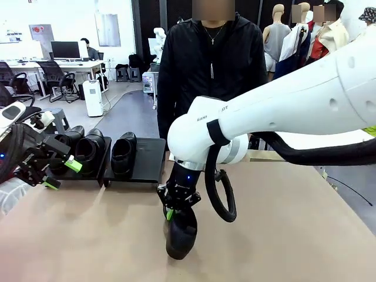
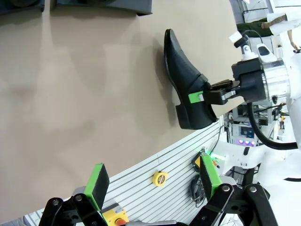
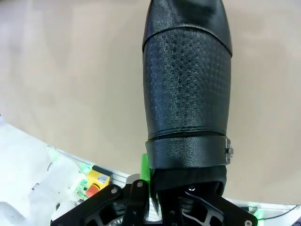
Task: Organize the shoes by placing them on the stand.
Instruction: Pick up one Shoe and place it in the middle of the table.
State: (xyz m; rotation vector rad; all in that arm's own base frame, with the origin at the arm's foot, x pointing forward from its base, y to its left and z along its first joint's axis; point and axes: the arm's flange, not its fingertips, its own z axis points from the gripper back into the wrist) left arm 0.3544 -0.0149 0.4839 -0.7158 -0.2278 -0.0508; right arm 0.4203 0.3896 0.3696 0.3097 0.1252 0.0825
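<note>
A black glossy shoe (image 1: 180, 235) is near the middle of the brown table, and my right gripper (image 1: 175, 210) is shut on its heel rim. The left wrist view shows this shoe (image 2: 182, 77) from the side with the right gripper (image 2: 207, 95) clamped at its opening. In the right wrist view the shoe (image 3: 188, 84) stretches away from my right gripper (image 3: 164, 176). Three more shoes (image 1: 91, 150) sit on the black stand (image 1: 150, 161) at the far left, two on the left panel and one (image 1: 123, 154) on the right panel. My left gripper (image 1: 60, 174) hangs open in front of the stand, its pads (image 2: 96, 183) holding nothing.
A person in black (image 1: 211, 70) stands behind the table's far edge, just right of the stand. The right half of the stand's right panel is bare. A yellow tape measure (image 2: 160, 178) lies on the slatted surface below the table's near edge.
</note>
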